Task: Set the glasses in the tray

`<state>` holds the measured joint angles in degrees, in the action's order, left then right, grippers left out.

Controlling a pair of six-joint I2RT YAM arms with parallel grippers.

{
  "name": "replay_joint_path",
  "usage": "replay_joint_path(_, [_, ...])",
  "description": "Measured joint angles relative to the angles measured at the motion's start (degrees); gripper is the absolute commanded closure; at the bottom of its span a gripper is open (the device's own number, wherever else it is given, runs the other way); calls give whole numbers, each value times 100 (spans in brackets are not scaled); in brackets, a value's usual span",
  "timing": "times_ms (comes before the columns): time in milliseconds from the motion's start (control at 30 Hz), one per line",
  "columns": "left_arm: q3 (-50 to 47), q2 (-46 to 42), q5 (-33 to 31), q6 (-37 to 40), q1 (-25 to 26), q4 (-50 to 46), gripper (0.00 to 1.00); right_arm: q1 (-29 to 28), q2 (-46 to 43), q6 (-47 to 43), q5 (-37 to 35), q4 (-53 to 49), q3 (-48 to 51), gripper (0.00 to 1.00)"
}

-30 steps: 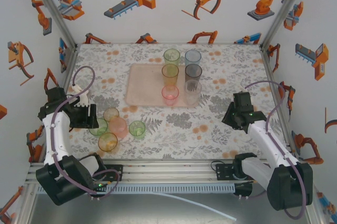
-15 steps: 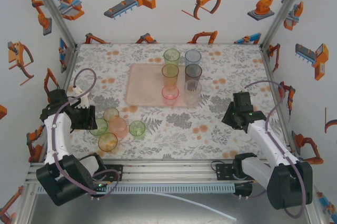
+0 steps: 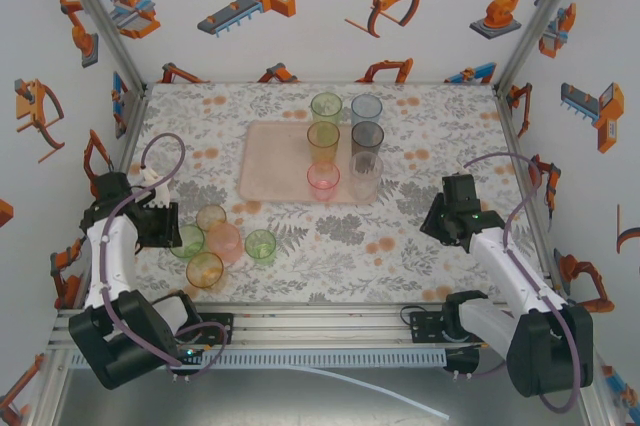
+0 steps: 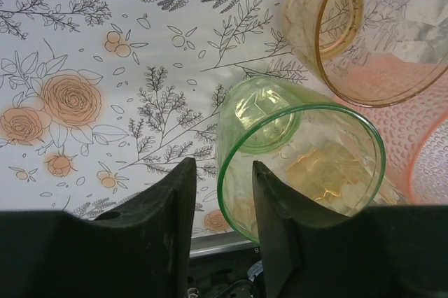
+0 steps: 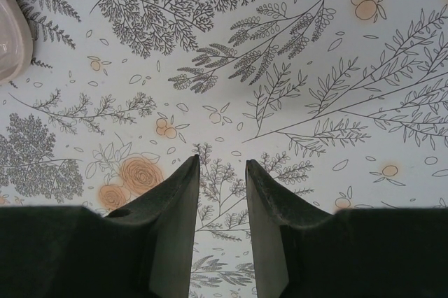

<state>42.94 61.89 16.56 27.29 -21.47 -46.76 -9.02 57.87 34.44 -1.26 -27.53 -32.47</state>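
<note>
In the left wrist view my left gripper (image 4: 224,168) straddles the near rim of a green tumbler (image 4: 308,151). One finger is inside the glass and one outside, and a gap still shows beside the wall. The same tumbler (image 3: 187,242) stands at the table's left, in a group with amber (image 3: 211,217), pink (image 3: 224,242), green (image 3: 260,246) and orange (image 3: 204,269) glasses. The pale pink tray (image 3: 275,161) holds several tumblers along its right side. My right gripper (image 3: 440,221) hovers open over bare tabletop, nothing between its fingers (image 5: 183,193).
An amber tumbler (image 4: 371,32) and a pink one (image 4: 427,151) crowd the green glass on its far side. The tray's corner (image 5: 10,46) shows at the left edge of the right wrist view. The tray's left half is bare. Enclosure walls ring the table.
My left gripper's jaws have narrowed around the green tumbler's rim and the wrist has shifted slightly lower. The right arm has not moved.
</note>
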Motion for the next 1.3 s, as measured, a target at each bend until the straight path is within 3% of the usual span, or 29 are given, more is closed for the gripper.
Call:
replay_joint_path(867, [-7, 122, -9, -92, 0, 264, 78, 0, 63, 2, 22, 160, 76, 66])
replay_joint_path(1100, [-7, 35, -66, -81, 0, 254, 91, 0, 63, 2, 24, 170, 151, 66])
replay_joint_path(1300, [-4, -7, -116, -59, 0, 203, 92, 0, 63, 2, 24, 190, 151, 66])
